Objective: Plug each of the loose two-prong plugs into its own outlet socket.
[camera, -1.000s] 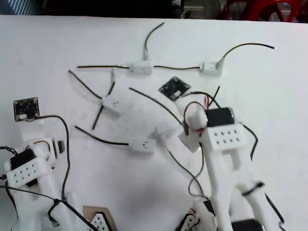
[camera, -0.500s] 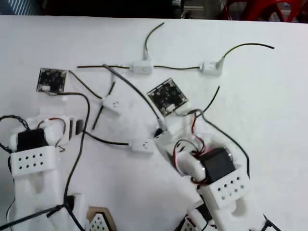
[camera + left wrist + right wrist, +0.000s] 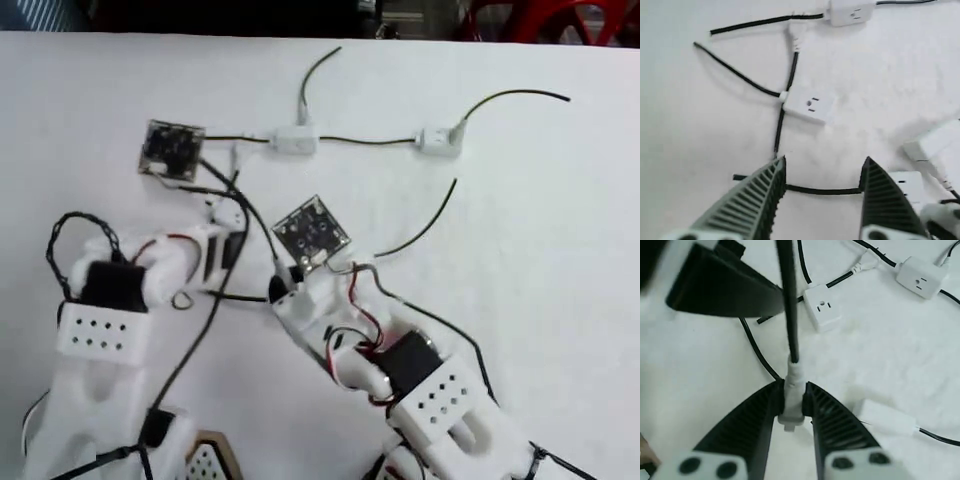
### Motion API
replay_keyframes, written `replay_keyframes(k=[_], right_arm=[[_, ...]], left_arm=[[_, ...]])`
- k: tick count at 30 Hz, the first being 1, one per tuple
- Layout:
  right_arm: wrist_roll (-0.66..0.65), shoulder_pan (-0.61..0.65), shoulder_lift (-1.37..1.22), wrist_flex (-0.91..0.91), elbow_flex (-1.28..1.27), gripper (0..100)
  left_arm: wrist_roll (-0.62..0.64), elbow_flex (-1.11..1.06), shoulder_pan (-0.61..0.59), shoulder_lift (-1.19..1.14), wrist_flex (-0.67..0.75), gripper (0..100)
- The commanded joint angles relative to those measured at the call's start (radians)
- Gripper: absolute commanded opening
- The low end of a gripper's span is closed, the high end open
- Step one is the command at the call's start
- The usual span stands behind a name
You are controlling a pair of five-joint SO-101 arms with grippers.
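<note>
My right gripper [image 3: 792, 390] is shut on a white two-prong plug [image 3: 791, 407] whose black cord [image 3: 788, 300] runs away from it. In the high view this gripper [image 3: 283, 293] sits at the table's middle, over a white socket [image 3: 887, 417]. My left gripper [image 3: 822, 165] is open with nothing between its ribbed fingers [image 3: 765, 192]; it hangs just short of another white socket [image 3: 808, 105]. In the high view it [image 3: 232, 250] is close to the left of the right gripper. A loose plug [image 3: 796, 32] lies beyond that socket, near a third socket [image 3: 850, 10].
Two sockets [image 3: 295, 140] [image 3: 437, 140] with cords lie in a row at the back. Black cords [image 3: 420, 228] cross the middle of the table. The left arm's dark finger [image 3: 715, 285] shows close by in the right wrist view. Bare table lies to the right.
Both arms have swung toward the table's middle: the left arm forward and right to the socket, the right arm left and back, dragging the plug's cord with it.
</note>
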State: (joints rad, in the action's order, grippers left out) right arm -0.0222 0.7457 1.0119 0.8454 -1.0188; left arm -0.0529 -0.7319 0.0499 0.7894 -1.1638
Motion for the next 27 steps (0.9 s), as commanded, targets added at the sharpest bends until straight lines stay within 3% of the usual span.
replay_keyframes(k=[1,12,15,19,22,27], right_arm=[[0.011,0.007,0.015,-0.033,0.011,1.7],[0.011,0.001,0.015,-0.036,-0.012,1.7],[0.011,-0.031,0.015,-0.031,-0.012,1.7],[0.011,-0.131,0.022,-0.030,-0.012,1.7],[0.020,-0.234,0.019,-0.045,-0.006,1.7],[0.094,-0.460,0.015,-0.140,-0.009,1.7]], left_arm=[[0.003,0.068,0.151,0.039,-0.006,25],[-0.087,0.057,0.346,0.039,-0.049,25],[-0.091,0.058,0.315,0.039,-0.046,25],[-0.101,0.063,0.179,0.030,-0.017,25],[-0.242,0.055,0.127,0.027,-0.011,25],[-0.503,0.055,0.157,0.027,-0.068,25]])
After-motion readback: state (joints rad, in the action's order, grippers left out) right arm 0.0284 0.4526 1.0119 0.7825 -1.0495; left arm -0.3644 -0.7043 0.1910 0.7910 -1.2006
